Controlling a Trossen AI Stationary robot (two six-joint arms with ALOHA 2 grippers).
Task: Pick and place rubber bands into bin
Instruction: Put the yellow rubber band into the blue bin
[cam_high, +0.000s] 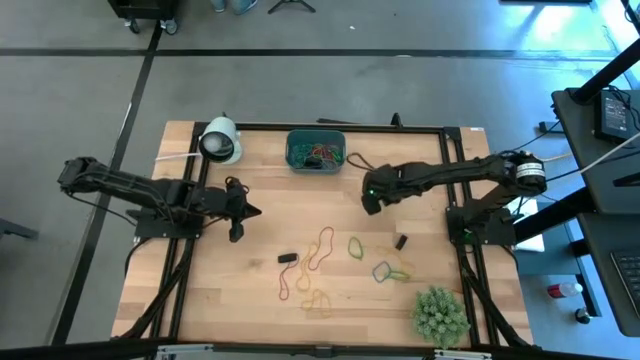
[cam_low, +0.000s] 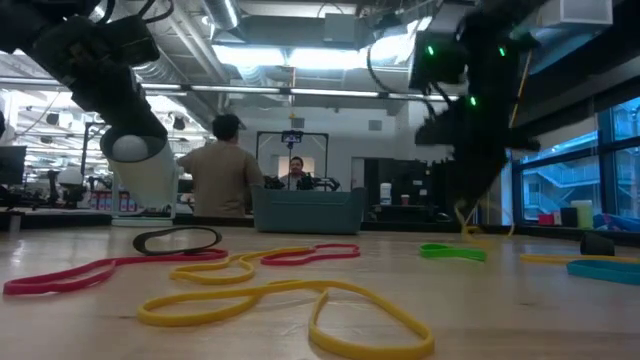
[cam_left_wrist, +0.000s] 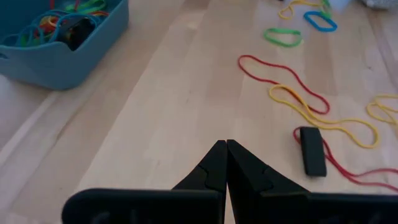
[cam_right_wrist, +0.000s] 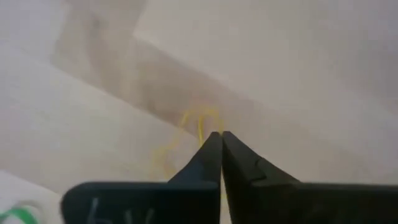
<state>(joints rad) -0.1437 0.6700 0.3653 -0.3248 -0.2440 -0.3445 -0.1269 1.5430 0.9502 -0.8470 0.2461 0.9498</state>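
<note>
A: Right claw (cam_high: 370, 205), where?
B: Right of centre in the high view, below and right of the bin (cam_high: 316, 151). Fingers pressed together on a thin yellow rubber band (cam_right_wrist: 200, 127), seen looping past the tips in the right wrist view.

A: Left claw (cam_high: 243, 212)?
B: Left of centre, above bare surface (cam_high: 270, 190). Fingers together, nothing between them.

A: And the bin?
B: Upper centre of the high view, against the far edge of the surface. Teal, with a tangle of coloured bands inside.

A: Loose rubber bands (cam_high: 320, 250)?
B: Scattered across the lower centre of the high view: red, yellow and orange loops, a green one (cam_high: 355, 247) to their right, a blue one (cam_high: 381, 271) lower right. Small dark block (cam_high: 288, 258) lying beside the red loop, another (cam_high: 401, 242) further right.

A: Anything else?
B: White lamp-like object upper left, just left of the bin. Spiky green plant (cam_high: 440, 314) at lower right. A person (cam_low: 225, 170) in the low view, beyond the surface.
</note>
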